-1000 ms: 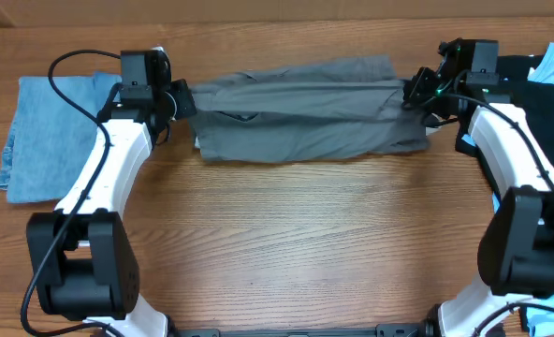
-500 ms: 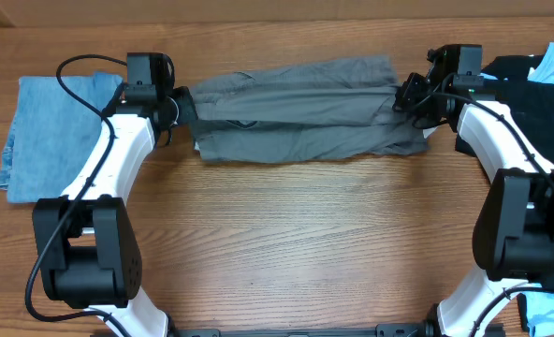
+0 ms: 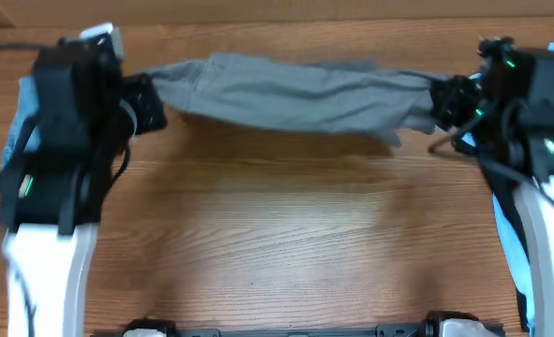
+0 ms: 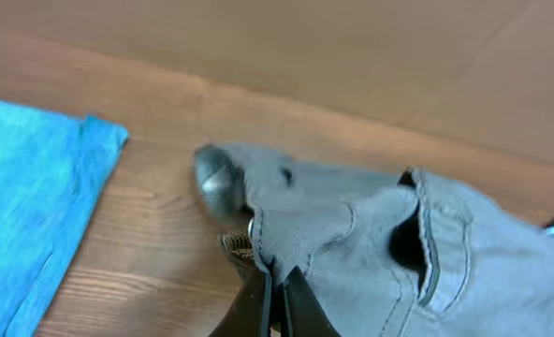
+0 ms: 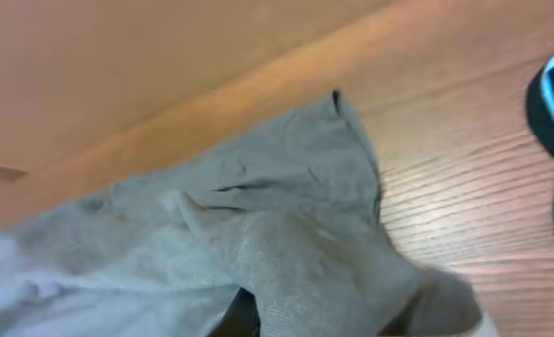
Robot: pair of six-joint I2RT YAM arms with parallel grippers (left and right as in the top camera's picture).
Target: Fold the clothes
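Your left gripper (image 4: pixel 272 292) is pinched tight on a fold of the grey garment (image 3: pixel 296 94); the left wrist view shows the two fingers closed together with cloth bunched right above them. The overhead view hides that pinch behind the arm. Your right gripper (image 3: pixel 445 101) is also closed down on the garment's other end, though its wrist view buries the fingers under draped cloth, so you only see the fabric spilling over them.

From overhead, the garment runs as one long band between your two grippers, from 10 o'clock to 2 o'clock across the far side of the table (image 3: pixel 277 253), with a shadow on the wood along its near edge. Up close it is plain grey weave, creased, with stitched seams and a dark gaping opening.

A denim-blue cloth (image 4: pixel 24 187) lies at 9 o'clock, a black and light blue garment (image 5: pixel 553 103) at 3 o'clock
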